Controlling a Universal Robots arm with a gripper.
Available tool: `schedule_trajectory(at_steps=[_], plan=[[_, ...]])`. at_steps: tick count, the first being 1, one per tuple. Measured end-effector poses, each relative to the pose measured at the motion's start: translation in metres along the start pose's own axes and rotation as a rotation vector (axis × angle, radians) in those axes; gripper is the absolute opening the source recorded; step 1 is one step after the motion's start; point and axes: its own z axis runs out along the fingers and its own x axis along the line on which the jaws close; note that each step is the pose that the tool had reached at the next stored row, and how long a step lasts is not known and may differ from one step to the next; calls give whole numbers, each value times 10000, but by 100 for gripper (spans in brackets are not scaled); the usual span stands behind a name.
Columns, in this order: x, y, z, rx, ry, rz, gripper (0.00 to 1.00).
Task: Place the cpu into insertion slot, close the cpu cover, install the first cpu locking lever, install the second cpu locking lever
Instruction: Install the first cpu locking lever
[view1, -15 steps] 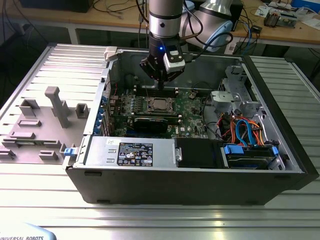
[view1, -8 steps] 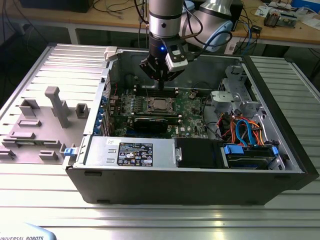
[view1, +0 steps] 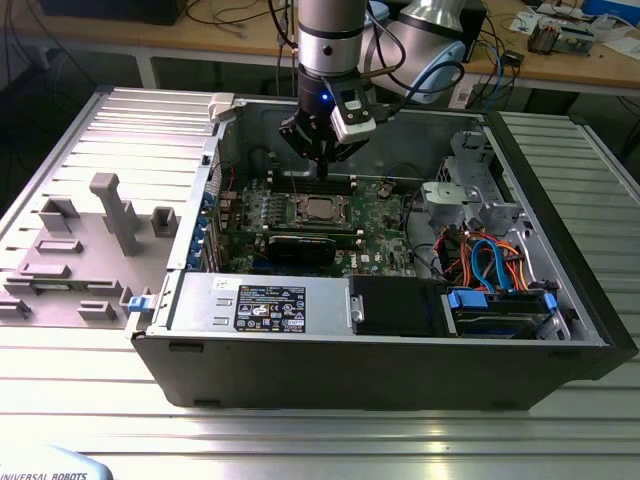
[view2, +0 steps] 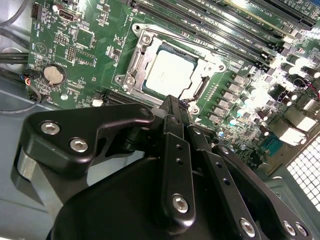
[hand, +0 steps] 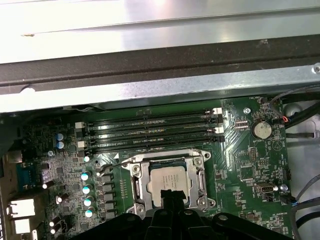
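Note:
The cpu (hand: 169, 179) (view2: 169, 71), a dull silver square, lies flat in the insertion slot (view1: 301, 210) on the green board. The cpu cover (hand: 138, 183) (view2: 132, 61), a silver-grey frame plate, lies down around the chip, whose top shows through its window. A thin lever rod (hand: 159, 154) runs along the socket's side toward the memory slots. My gripper (view1: 324, 163) (hand: 170, 194) (view2: 172, 103) hangs just above the socket, at the chip's edge, fingers shut together with nothing between them. In the exterior view the cpu (view1: 320, 209) sits below the fingertips.
Long black memory slots (hand: 150, 132) lie beside the socket, a coin battery (hand: 261, 130) further off. In the exterior view a black card (view1: 300, 248), the power supply (view1: 260, 300) and coloured cables (view1: 490, 262) fill the case. A grey fixture plate (view1: 110, 215) lies at the exterior view's left.

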Motion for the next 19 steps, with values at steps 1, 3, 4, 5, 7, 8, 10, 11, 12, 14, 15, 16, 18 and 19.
schedule_trajectory(at_steps=[1,3,4,5,7,8,10,11,12,14,15,16,18,19], plan=[[0,0,0,-1,0,0,11],[0,0,0,-1,0,-2,11],[1,-1,0,-1,-1,-5,11],[6,-2,0,-1,0,-10,11],[22,-4,-1,-1,-1,-20,11],[35,-5,-1,-1,0,-46,11],[46,-6,-1,-12,-2,-393,11],[47,-6,-1,-24,-4,-761,11],[53,-7,-1,-32,-5,-985,11],[88,-11,-2,-33,-5,-1059,11],[107,-13,-2,-36,-5,-1064,11],[125,-15,-3,-38,-5,-1066,11],[138,-16,-2,-41,-5,-1066,11],[138,-16,-3,-40,-4,-1067,11]])
